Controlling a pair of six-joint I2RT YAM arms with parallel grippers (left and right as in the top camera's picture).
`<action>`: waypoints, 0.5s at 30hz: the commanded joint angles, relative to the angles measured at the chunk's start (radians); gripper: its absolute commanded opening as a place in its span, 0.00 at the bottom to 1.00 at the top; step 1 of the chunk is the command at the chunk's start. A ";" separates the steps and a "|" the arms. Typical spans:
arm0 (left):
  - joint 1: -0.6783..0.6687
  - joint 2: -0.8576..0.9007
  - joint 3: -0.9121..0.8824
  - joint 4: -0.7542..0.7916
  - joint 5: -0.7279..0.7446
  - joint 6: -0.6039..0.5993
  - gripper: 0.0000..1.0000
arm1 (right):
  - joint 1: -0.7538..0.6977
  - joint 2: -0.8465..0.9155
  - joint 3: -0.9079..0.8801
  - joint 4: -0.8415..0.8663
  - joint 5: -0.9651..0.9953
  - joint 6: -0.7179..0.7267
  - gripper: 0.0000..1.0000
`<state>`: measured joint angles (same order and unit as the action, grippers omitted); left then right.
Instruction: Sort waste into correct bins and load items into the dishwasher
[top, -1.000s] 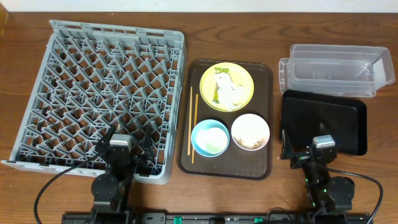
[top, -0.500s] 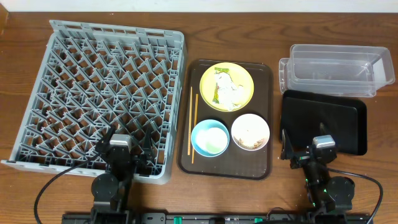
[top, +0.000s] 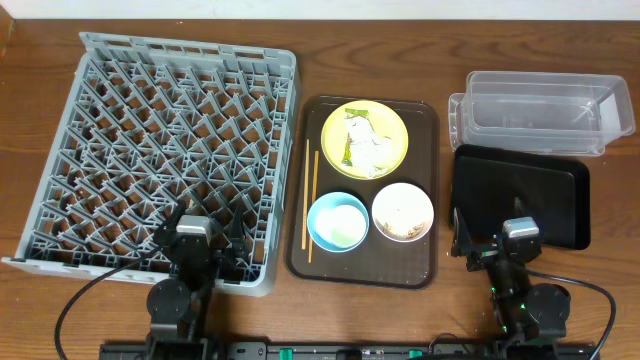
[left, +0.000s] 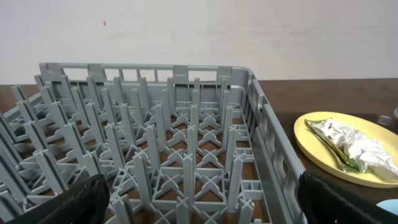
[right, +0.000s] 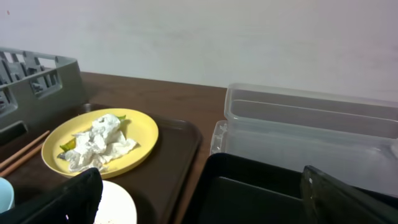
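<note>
One round yellow plate (top: 392, 122) under crumpled white paper (top: 366, 142)

Overhead top-down, wrist views low, sharing plate (top: 335, 125)

You are working at what reads as a robotics lab bench. A wooden table (top: 40, 310) stands against a plain white wall (left: 199, 31). A black mounting rail (top: 300, 352) runs along its near edge. A grey dish rack (top: 190, 45) sits directly on the tabletop.
</note>
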<state>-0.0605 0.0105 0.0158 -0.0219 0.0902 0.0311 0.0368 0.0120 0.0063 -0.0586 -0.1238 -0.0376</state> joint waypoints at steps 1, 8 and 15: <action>0.005 -0.006 -0.012 -0.041 0.014 0.013 0.97 | 0.010 -0.001 -0.001 0.004 -0.015 0.037 0.99; 0.005 0.024 0.059 -0.141 0.005 -0.034 0.97 | 0.010 0.007 0.031 0.021 -0.012 0.140 0.99; 0.005 0.192 0.298 -0.345 -0.002 -0.075 0.97 | 0.010 0.181 0.187 -0.022 -0.016 0.182 0.99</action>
<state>-0.0605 0.1287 0.1757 -0.3214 0.0906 -0.0059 0.0368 0.1059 0.0982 -0.0731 -0.1314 0.1112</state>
